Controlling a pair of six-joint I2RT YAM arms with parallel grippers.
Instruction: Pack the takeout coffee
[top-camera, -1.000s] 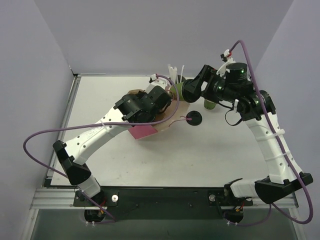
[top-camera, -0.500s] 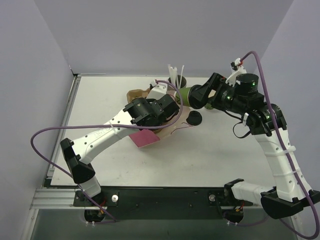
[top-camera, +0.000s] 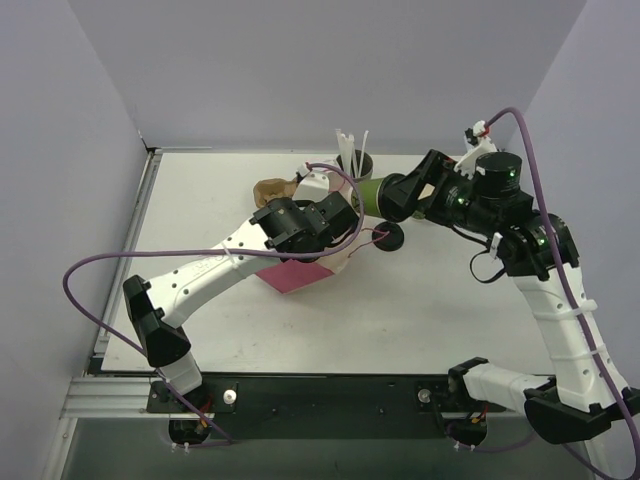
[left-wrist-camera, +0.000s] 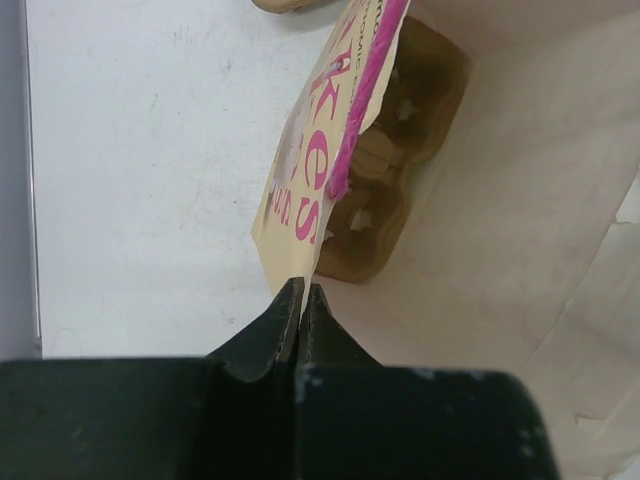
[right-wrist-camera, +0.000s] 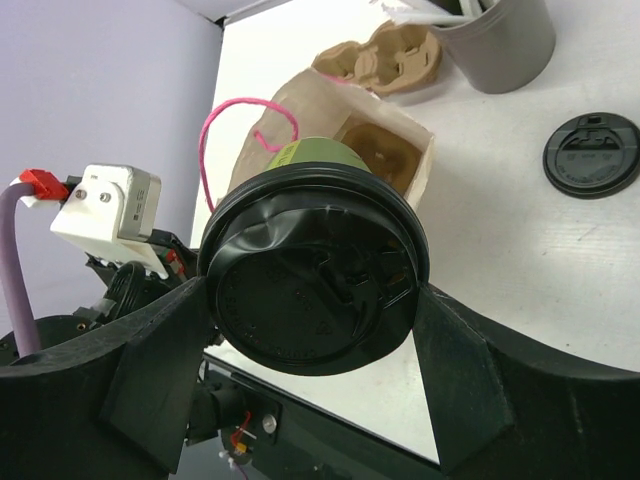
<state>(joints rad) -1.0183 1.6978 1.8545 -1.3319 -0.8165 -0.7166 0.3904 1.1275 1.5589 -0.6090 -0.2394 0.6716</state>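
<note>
Your left arm stretches across the table, left gripper (left-wrist-camera: 302, 292) pinched tight on the paper bag (left-wrist-camera: 500, 200) rim. Your right arm bends inward, right gripper (right-wrist-camera: 315, 310) clasping the green cup (right-wrist-camera: 318, 152), tipped sideways near the bag's opening.

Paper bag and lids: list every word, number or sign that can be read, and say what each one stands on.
"kes": large pink letters running sideways on the paper bag; the rest of the word is cut off.
Smaller pink print beside it: too blurred to read.
Dark top of the takeout coffee cup: raised lettering and a small triangle sign, unreadable.
On the loose black lid: raised marks, unreadable.
</note>
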